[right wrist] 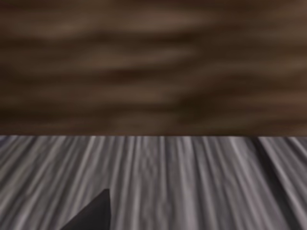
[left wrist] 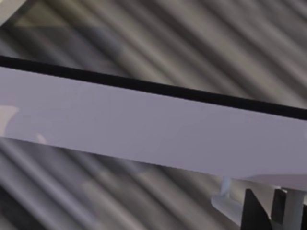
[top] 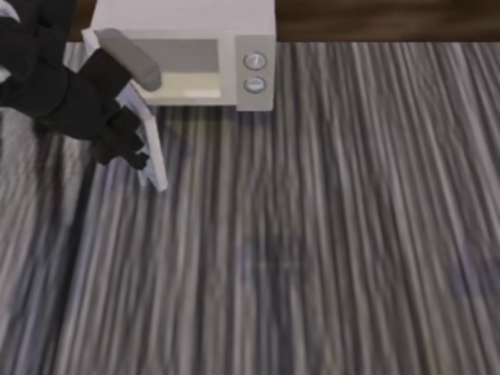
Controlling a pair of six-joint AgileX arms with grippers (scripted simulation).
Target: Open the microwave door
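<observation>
The light-grey microwave (top: 183, 16) stands at the table's far edge, left of centre, its cream interior (top: 187, 66) showing. The microwave door (top: 156, 160) stands swung out toward the near side, seen edge-on. My left gripper (top: 133, 152) is at the door's free edge, on its left side. In the left wrist view the door (left wrist: 153, 129) crosses as a wide pale band, and my left gripper (left wrist: 268, 203) is shut on the thin handle (left wrist: 230, 203). Only a dark tip of my right gripper (right wrist: 96, 213) shows, low over bare table.
Two round knobs (top: 255, 61) (top: 254, 84) sit on the control panel at the microwave's right. The striped grey table (top: 328, 234) stretches to the right and near side. A dark wooden surface (right wrist: 153, 67) lies beyond the table's far edge.
</observation>
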